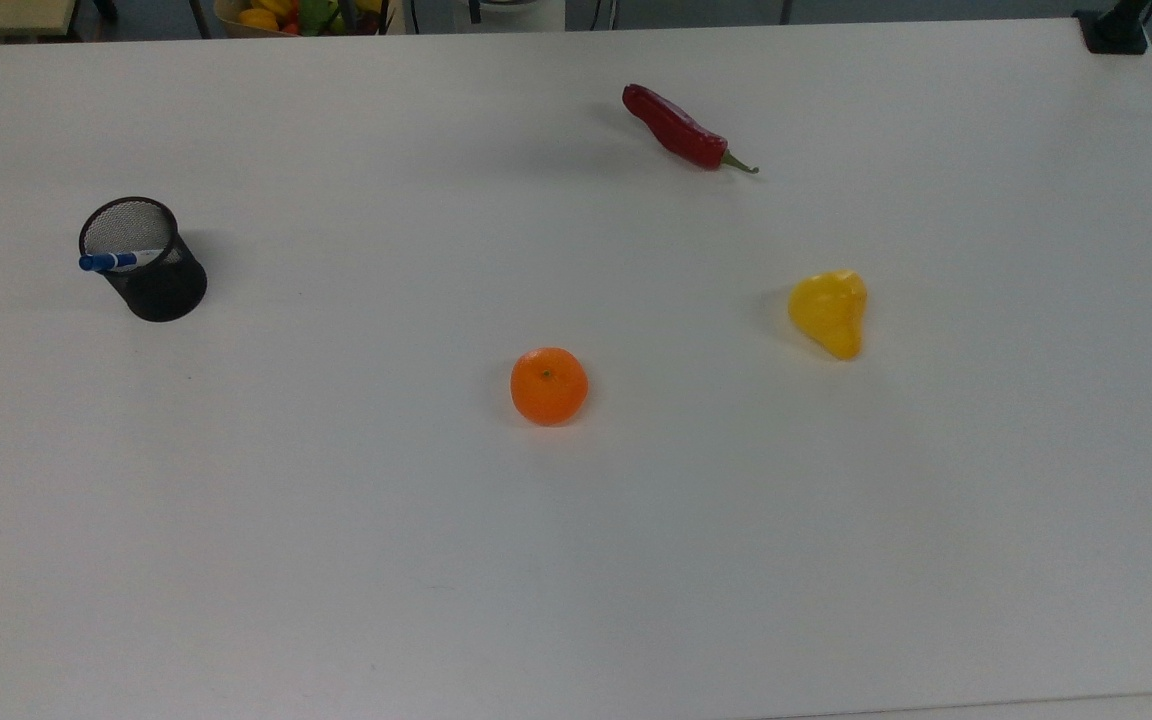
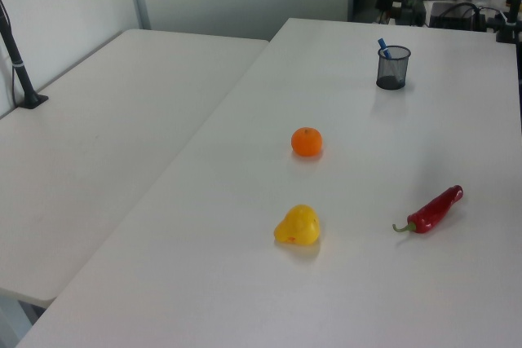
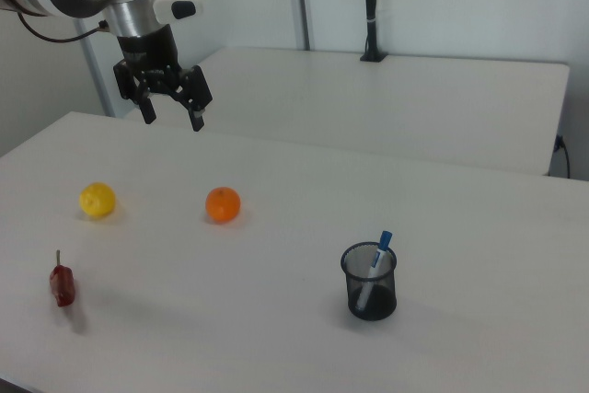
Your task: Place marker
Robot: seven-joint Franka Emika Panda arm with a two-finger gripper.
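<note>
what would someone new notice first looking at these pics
Probably the bright orange near the middle of the white table, with the yellow fruit and red chilli toward the top view's right. Next, the black mesh cup at the top view's left, with the marker leaning inside it. In the right view the tool hangs open, high above the table, holding nothing.

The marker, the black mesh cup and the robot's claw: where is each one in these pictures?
marker (image 3: 373, 273): right view, on its white barrel inside the cup.
black mesh cup (image 1: 164, 285): top view, on its outer mesh wall.
gripper (image 3: 172, 120): right view, midway between its two open fingertips, up above the table.
</note>
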